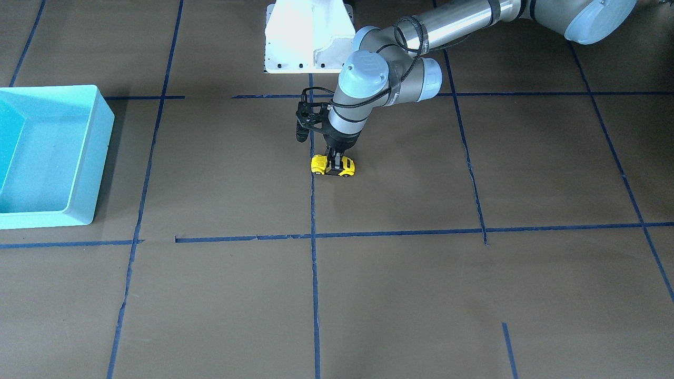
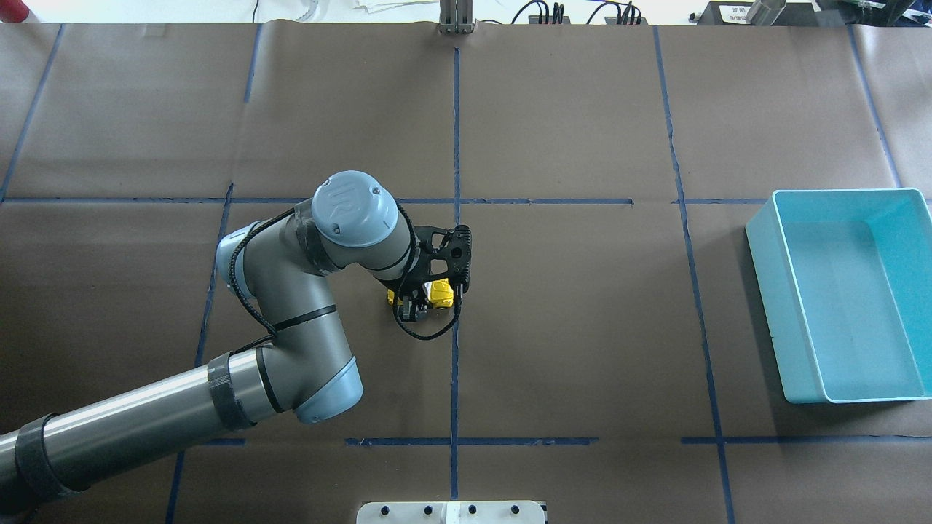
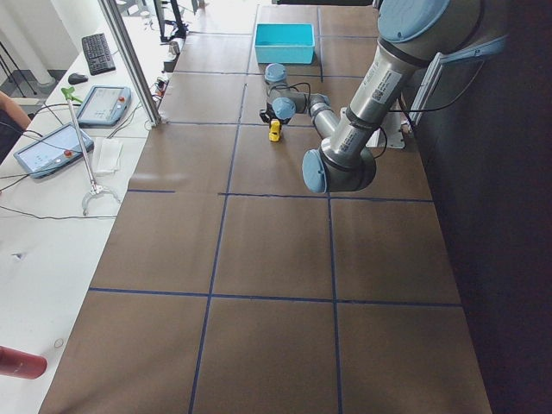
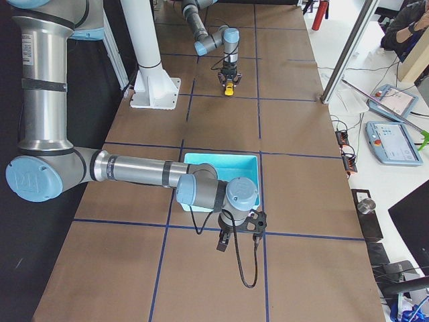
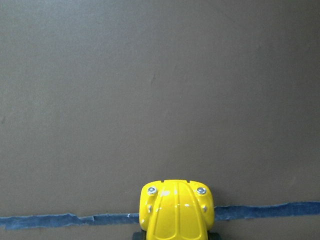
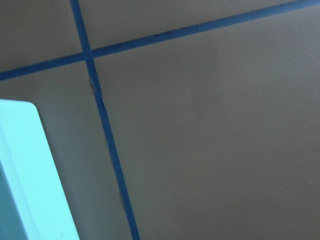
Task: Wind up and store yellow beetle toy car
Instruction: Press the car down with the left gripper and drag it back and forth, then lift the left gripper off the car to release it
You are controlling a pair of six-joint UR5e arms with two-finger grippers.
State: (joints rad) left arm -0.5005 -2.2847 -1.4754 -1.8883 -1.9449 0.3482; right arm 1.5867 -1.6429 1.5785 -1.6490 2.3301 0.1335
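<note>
Yellow beetle toy car (image 1: 318, 165) is sitting on its wheels near the table's middle, directly under the left gripper (image 1: 335, 164). The gripper's two black fingers are coming straight down and pinching the car's body across its middle. In the overhead view the yellow beetle toy car (image 2: 440, 290) is lying just at 9 o'clock of the central blue tape line (image 2: 455, 364). The turquoise bin (image 2: 764, 291) is standing well apart at 3 o'clock. In the left wrist view the car's rounded end (image 5: 176, 212) is pointing to 12 o'clock and crossing a tape strip.

The right gripper (image 4: 222, 243) is hanging over the paper just at 6 o'clock of the bin (image 4: 221, 159) in the exterior right view. Whether it is spread or pressed together cannot be told.

Brown paper (image 1: 400, 295) divided by blue tape is covering the table. A white mounting base (image 1: 308, 37) is standing at 12 o'clock of the car in the front-facing view. A white side bench (image 3: 52, 224) carrying tablets and a keyboard is running along the table.

The fingers are hiding the car's roof, and the wrist frame is cutting off its far half. The right wrist view is showing only paper, tape and a bin corner (image 6: 25, 165).
</note>
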